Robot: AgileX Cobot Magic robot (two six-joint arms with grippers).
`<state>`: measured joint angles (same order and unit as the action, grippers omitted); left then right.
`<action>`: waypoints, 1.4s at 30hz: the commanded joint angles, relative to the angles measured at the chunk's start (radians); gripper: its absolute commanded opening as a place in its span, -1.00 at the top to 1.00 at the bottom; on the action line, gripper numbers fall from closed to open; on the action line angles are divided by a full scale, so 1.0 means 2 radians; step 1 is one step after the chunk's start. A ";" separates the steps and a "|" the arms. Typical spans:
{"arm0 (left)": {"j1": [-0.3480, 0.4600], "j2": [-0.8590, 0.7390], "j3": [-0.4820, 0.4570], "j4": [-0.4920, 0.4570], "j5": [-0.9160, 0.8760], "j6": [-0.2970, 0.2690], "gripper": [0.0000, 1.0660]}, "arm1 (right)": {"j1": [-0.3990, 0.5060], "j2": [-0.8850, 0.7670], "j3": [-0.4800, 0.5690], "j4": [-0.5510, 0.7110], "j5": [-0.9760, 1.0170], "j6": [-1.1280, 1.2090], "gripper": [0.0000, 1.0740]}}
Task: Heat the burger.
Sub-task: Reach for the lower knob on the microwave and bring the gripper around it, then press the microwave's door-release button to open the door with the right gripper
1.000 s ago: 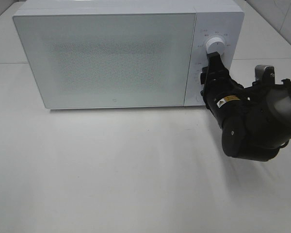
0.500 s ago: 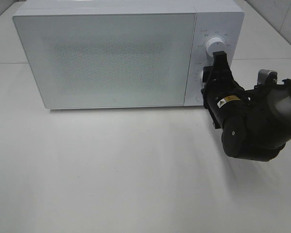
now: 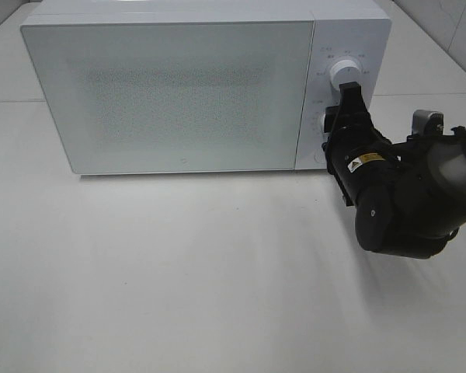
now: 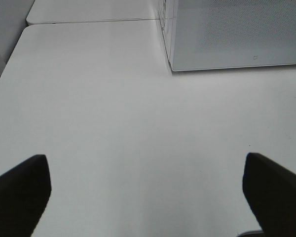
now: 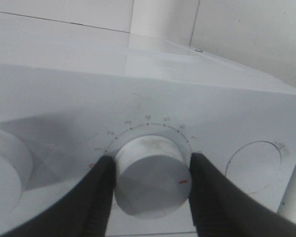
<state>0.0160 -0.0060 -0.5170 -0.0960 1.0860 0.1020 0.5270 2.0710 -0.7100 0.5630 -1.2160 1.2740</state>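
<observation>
Two dials on the control panel of the microwave (image 3: 217,9), from the high camera: upper dial (image 3: 343,71) bare, the second mostly hidden behind the right pincer (image 3: 332,120), pressed up to the panel. Door (image 3: 167,93) shut flush, frosted, nothing legible through it. No burger on the counter (image 3: 179,272) in front of the microwave; judged to be inside, behind that door, though not confirmable here. No left arm in this view.

From the left wrist: left pincer (image 4: 147,192) released, fingers (image 4: 19,192) spread wide with only bare counter between them, hanging well in front of the microwave's near corner. Nothing held, nothing touched.

From the right wrist: right pincer clenched on the lower dial (image 5: 150,182), one dark finger against each flank. Red mark on the dial's face sitting well off the start of the numbered scale, on the side toward the round button (image 5: 251,165). Edge of the upper dial just visible on the opposite side.

Progress, as a judgement: loading and closing apparently done; setting of the timer in hand, close to the last step. Left to do: complete the turn if short, let go, back off from the microwave, wait out the heating.
</observation>
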 commanded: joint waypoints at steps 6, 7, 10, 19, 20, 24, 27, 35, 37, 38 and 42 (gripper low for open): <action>0.001 -0.001 0.000 -0.002 -0.007 0.001 -0.84 | 0.000 0.000 -0.007 0.008 -0.089 -0.020 0.09; 0.001 -0.001 0.000 -0.002 -0.007 0.001 -0.84 | 0.000 0.000 -0.007 0.008 -0.089 -0.020 0.09; 0.001 -0.001 0.000 -0.002 -0.007 0.001 -0.84 | 0.000 0.000 -0.007 0.009 -0.090 -0.032 -0.01; 0.001 -0.001 0.000 -0.002 -0.007 0.001 -0.84 | 0.001 -0.023 0.026 0.006 -0.071 -0.041 -0.21; 0.001 -0.001 0.000 -0.002 -0.007 0.001 -0.84 | 0.001 -0.035 0.039 -0.002 -0.060 -0.048 -0.22; 0.001 -0.001 0.000 -0.002 -0.007 0.001 -0.84 | 0.001 -0.053 0.064 -0.025 -0.042 -0.057 -0.22; 0.001 -0.001 0.000 -0.002 -0.007 0.001 -0.84 | 0.001 -0.072 0.088 -0.041 -0.037 -0.066 -0.22; 0.001 -0.001 0.000 -0.002 -0.007 0.001 -0.84 | 0.001 -0.145 0.150 -0.062 0.027 -0.195 -0.22; 0.001 -0.001 0.000 -0.002 -0.007 0.001 -0.84 | 0.000 -0.182 0.154 -0.064 0.109 -0.290 -0.22; 0.001 -0.001 0.000 -0.002 -0.007 0.001 -0.84 | 0.000 -0.182 0.154 -0.064 0.109 -0.290 -0.22; 0.001 -0.001 0.000 -0.002 -0.007 0.001 -0.84 | 0.000 -0.234 0.154 -0.063 0.224 -0.439 -0.22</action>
<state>0.0160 -0.0060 -0.5170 -0.0960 1.0860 0.1020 0.5310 1.6590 -0.4040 0.4490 -0.8840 0.5740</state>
